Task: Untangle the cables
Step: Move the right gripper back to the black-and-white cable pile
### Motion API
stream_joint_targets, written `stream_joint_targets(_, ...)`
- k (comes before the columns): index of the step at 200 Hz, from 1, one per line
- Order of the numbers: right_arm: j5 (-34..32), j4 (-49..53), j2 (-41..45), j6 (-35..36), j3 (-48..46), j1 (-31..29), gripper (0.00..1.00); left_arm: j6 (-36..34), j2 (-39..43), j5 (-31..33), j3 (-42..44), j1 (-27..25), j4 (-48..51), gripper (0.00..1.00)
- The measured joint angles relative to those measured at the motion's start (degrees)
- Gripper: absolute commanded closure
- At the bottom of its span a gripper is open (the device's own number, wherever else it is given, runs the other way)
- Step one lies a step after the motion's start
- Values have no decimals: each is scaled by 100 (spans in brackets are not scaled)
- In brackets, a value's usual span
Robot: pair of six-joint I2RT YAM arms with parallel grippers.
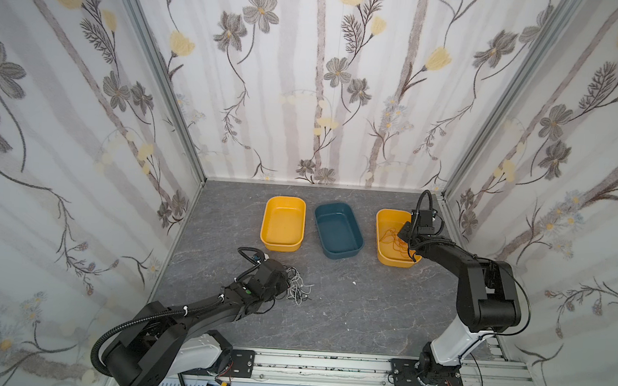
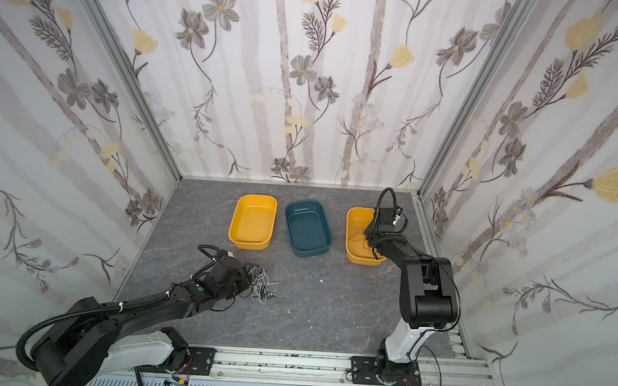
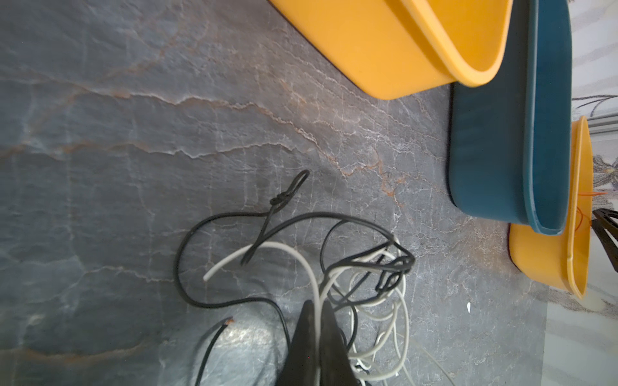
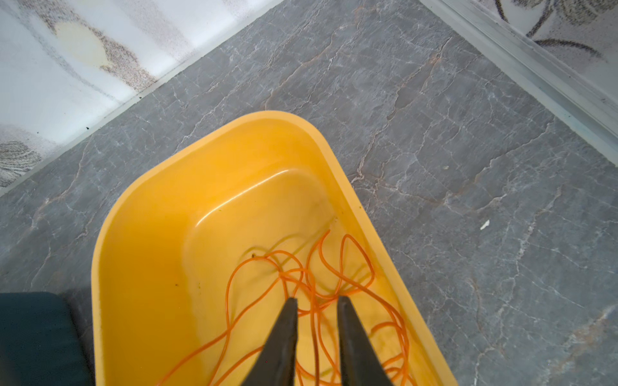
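Cables loop, no single axis: black and white tangled on table, one orange cable in one of two yellow trays. Left gripper pinches white cable; right gripper spread.

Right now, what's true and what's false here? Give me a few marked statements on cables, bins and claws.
1. The orange cable lies in the right yellow bin. True.
2. The blue bin holds a black cable. False: nothing shows inside it.
3. The left claw is shut on a white cable. True.
4. The right claw hangs over the left yellow bin. False: it is over the right yellow bin, jaws apart.
5. The black cable and white cable lie tangled on the table. True.
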State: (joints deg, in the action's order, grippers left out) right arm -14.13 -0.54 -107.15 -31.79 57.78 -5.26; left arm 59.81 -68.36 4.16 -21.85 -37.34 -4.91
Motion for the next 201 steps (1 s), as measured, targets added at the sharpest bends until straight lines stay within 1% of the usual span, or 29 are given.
stream_joint_targets(35, 208, 98, 444, 15, -50, -7, 63, 2, 48, 22, 13, 0, 11, 99)
stream_joint_targets(65, 267, 199, 1058, 144, -114, -22, 56, 0, 44, 9, 13, 0, 7, 99)
stream_joint_targets(79, 282, 208, 1401, 208, -179, -50, 55, -2, 17, -35, 13, 0, -11, 99)
stream_joint_targets(104, 597, 205, 1965, 319, -315, -201, 55, -79, -66, -179, -35, -13, -114, 99)
stream_joint_targets(125, 970, 205, 2341, 400, -658, -476, 55, -136, -175, -289, -170, -103, -175, 99)
stream_joint_targets(157, 1561, 114, 2911, 387, -1471, -1023, 55, -284, -389, -439, -428, -378, -232, 99)
stream_joint_targets(167, 1775, 90, 3082, 282, -1770, -1209, 55, -293, -494, -446, -509, -452, -262, 99)
stream_joint_targets(201, 2376, -118, 3456, 136, -2592, -2002, 55, -435, -778, -546, -741, -638, -302, 95)
